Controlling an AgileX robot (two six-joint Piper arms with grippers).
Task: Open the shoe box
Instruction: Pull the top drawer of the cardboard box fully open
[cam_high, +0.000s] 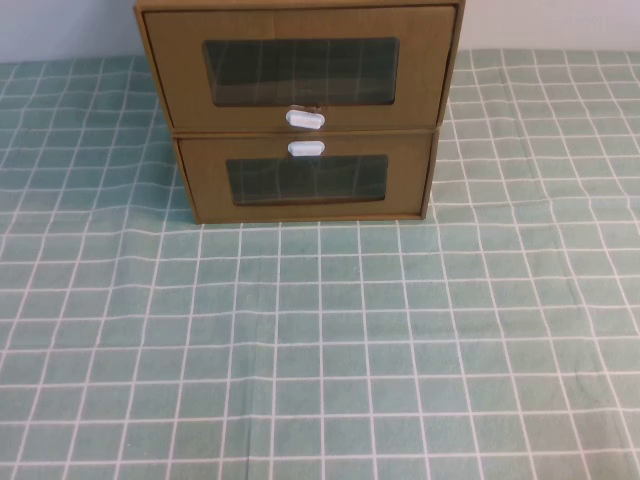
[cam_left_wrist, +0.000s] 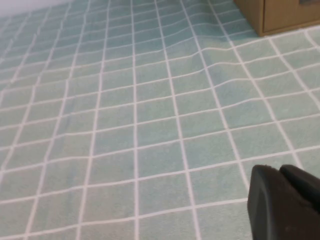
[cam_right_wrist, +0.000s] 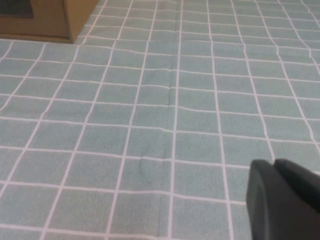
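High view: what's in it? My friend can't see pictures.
A brown shoe box with two shut drawers, each with a white handle, sits far back on a green checked cloth. The left end effector and right end effector are outside this view, over the cloth.

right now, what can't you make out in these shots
- Shoe box contents: high view, dim reflective windows hide the inside.
- Box top: cut by the high view's upper edge.
- Left gripper, shut above the tablecloth short of the box: only the tip shows, wrist view's edge cuts the rest.
- Right gripper, shut, also above the tablecloth: same cut-off; neither shows in the high view.
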